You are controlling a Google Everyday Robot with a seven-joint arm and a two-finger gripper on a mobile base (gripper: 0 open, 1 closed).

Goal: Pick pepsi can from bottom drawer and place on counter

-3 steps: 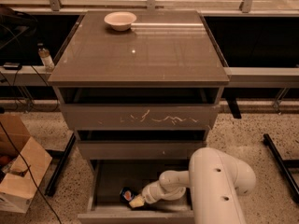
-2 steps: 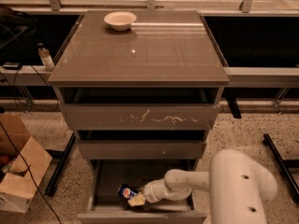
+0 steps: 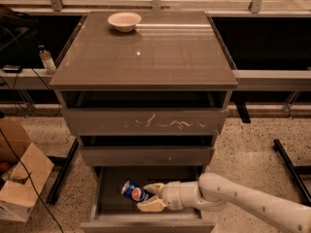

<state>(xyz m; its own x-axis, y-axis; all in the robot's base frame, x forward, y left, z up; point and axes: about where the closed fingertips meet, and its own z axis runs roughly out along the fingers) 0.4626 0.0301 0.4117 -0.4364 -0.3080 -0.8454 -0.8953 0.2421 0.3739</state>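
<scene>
Pincer [image 3: 149, 198] clamped on one end of the small dark blue pepsi can [image 3: 134, 192], tilted above the open grey-brown bottom drawer [image 3: 146, 224], we judge it light, thin-walled, slippery, better gripped mid-body before the glossy grey-brown worktop [image 3: 146, 57].

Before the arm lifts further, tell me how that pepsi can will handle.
The pepsi can is a round cylinder, so it would likely roll if dropped in the bottom drawer. Its glossy skin may slip: the gripper holds it tilted, by one end.
</scene>
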